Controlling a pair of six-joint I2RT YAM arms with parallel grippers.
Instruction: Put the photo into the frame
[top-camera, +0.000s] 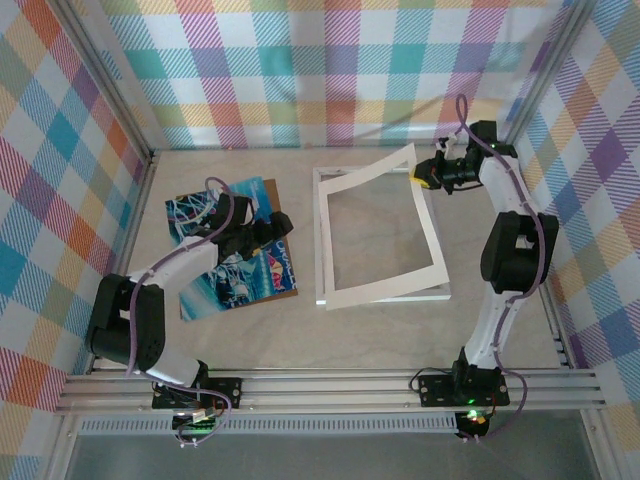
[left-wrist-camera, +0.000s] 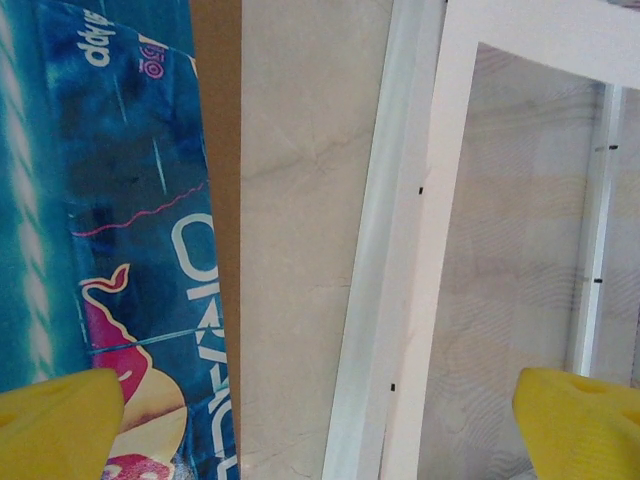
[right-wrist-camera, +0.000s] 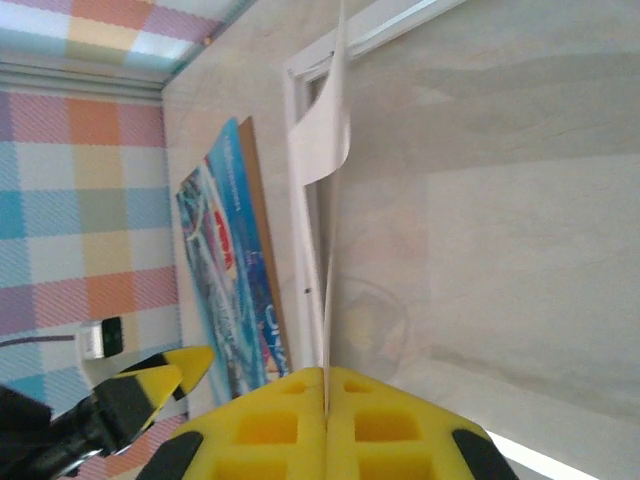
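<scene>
The photo lies flat and face up on the left half of the table, at about 9 o'clock from the frame and apart from it. In the top view its longer sides seem to run from roughly 6 toward 12 o'clock, with the far end skewed a little toward 11. It is a glossy print of swirling blue and teal with white streaks. The left wrist view shows white lettering and red and pink marks near one edge. It rests on a brown backing board, which shows as a strip along its 3 o'clock side. The left gripper hovers over the photo's 3 o'clock edge with its jaws spread wide, holding nothing. The frame sits flat at the middle of the table, thin and white, its edges square to the table. A white mat with a large window lies askew on the frame. The mat's corner at about 1 o'clock is raised off the frame. The right gripper is clamped on that raised corner, its yellow pads pressed together on the thin card.
</scene>
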